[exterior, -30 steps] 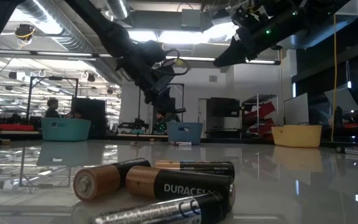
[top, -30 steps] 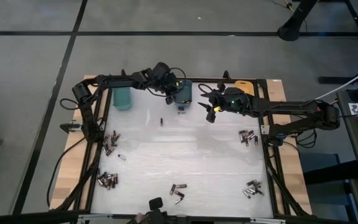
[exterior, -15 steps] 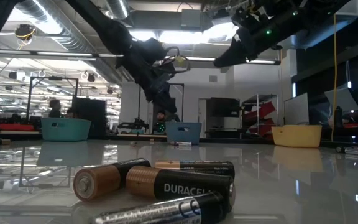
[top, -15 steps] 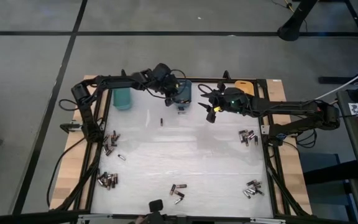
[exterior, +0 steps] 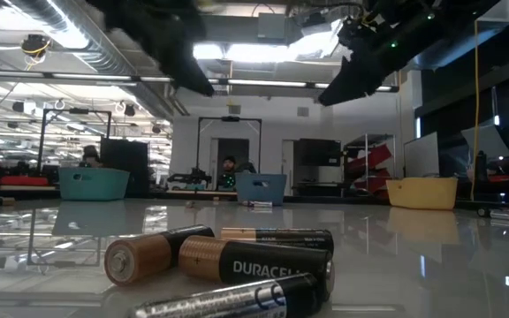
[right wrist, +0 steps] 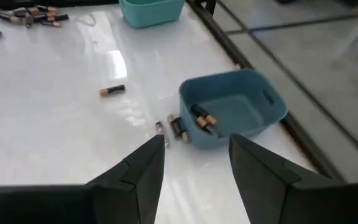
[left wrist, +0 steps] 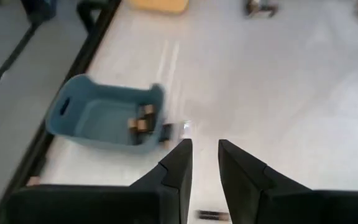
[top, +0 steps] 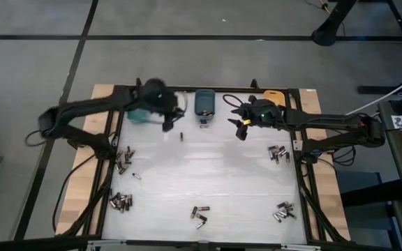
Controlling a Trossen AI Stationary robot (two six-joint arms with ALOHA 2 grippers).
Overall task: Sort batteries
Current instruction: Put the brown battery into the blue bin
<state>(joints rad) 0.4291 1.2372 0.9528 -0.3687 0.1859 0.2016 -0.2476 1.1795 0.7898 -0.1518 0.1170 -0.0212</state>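
Only a few batteries point(right wrist: 202, 119) lie in the blue bin point(right wrist: 238, 112) at the table's far edge, many more wait in piles point(top: 121, 202) by the sides, and both grippers, left point(left wrist: 204, 163) and right point(right wrist: 194, 163), hang empty with fingers apart

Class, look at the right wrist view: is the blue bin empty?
No. The blue bin already holds a few batteries lying against its inner wall.

Left pincer point(top: 167, 123) hangs narrowly parted; right pincer point(top: 239, 127) hangs open.
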